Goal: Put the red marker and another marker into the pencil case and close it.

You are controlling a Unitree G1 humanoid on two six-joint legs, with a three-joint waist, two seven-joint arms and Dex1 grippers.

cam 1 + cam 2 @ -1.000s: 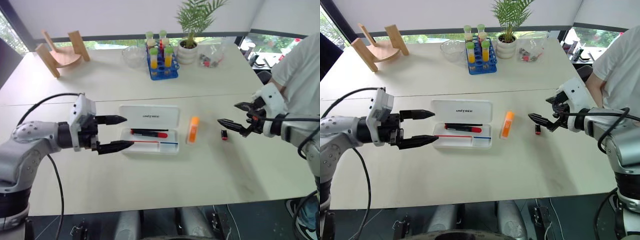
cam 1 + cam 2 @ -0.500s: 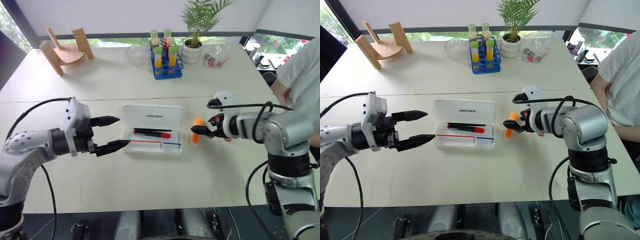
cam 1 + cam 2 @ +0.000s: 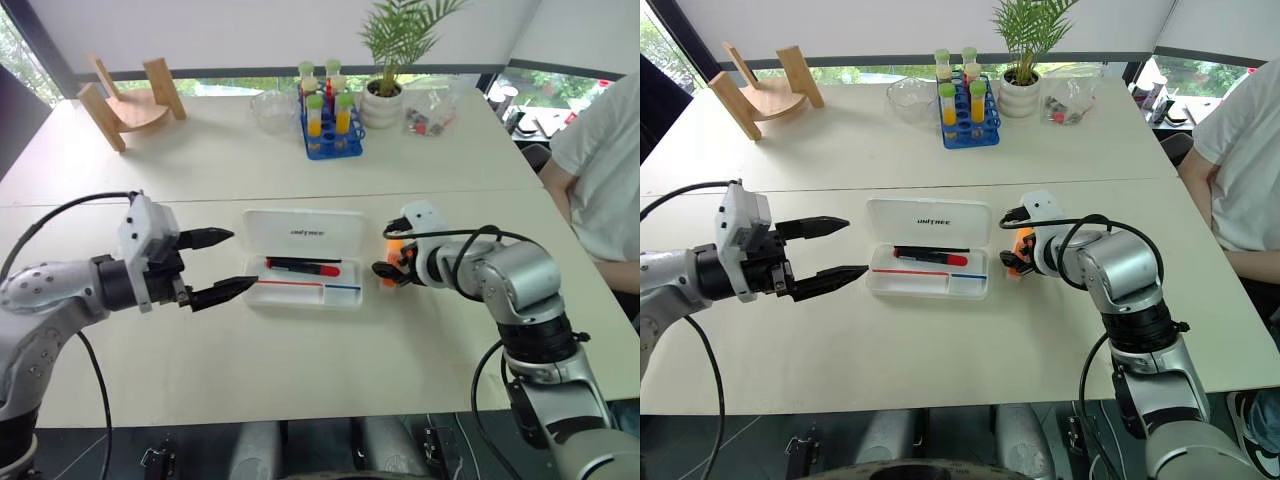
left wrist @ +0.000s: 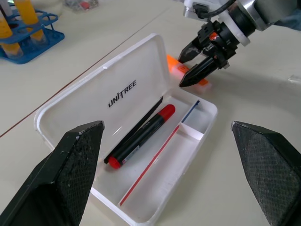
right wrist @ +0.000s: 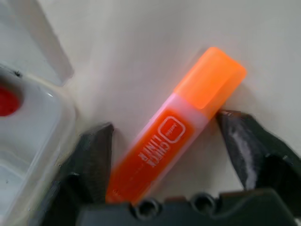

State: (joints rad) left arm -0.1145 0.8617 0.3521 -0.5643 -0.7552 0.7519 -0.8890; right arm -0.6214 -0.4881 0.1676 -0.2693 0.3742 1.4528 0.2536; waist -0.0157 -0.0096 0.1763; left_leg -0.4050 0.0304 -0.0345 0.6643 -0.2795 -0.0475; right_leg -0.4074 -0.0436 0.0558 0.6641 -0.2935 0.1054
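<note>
The pencil case (image 3: 300, 229) lies open in the middle of the table, its lettered lid flat behind the tray. The red marker (image 3: 300, 266) rests inside the tray. Just right of the case, the orange highlighter (image 5: 178, 136) lies on the table. My right gripper (image 3: 385, 262) is down over it, open, with one finger (image 5: 94, 155) on each side of the barrel and close to it. My left gripper (image 3: 243, 260) hovers open and holds nothing, its tips pointing at the case's left end.
A thin red line runs along the tray's divider. At the back stand a blue tube rack (image 3: 328, 135), a potted plant (image 3: 382, 100), a glass bowl (image 3: 268, 110) and a wooden stand (image 3: 125, 100). A person (image 3: 610, 160) sits at the right.
My right gripper swung in from the right and sank onto the orange highlighter, its fingers narrowing around it. The left gripper has drawn back a little to the left.
</note>
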